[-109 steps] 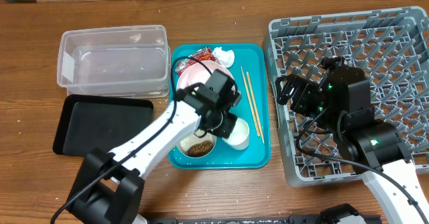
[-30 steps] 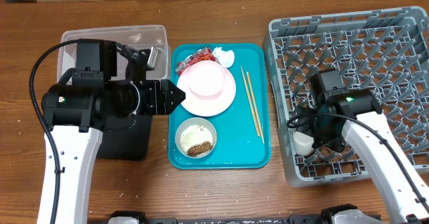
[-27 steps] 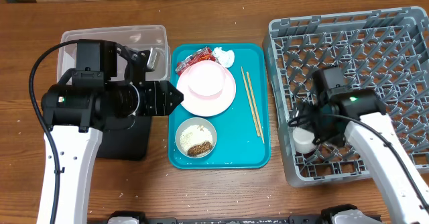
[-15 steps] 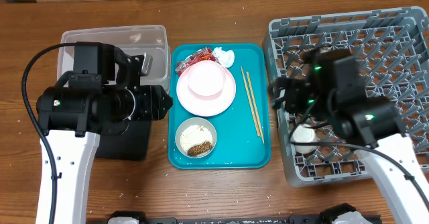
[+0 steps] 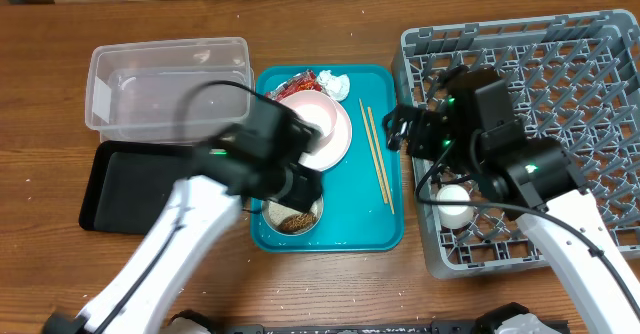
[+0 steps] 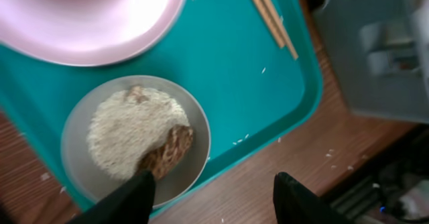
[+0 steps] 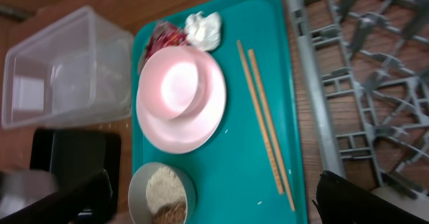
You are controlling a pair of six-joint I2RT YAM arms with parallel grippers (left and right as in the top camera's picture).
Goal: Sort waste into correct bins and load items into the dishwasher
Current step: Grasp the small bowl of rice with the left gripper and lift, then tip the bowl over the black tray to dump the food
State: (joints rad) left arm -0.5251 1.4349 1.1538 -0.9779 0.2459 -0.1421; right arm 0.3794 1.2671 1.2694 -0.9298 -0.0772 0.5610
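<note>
Left pincer (image 6: 213,197) apart, empty, over bowl (image 6: 70,143) of crumbs (image 6: 127,127) on teal tray (image 6: 268,83). Right pincer (image 7: 218,200) apart, empty. Cup (image 5: 455,205) in rack (image 5: 600,64).

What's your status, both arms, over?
Left gripper open at the pale round bowl of white and brown crumbs. Right gripper open, empty. Small white cup in the grey plastic dish rack. Nothing blocking the bowl.
</note>
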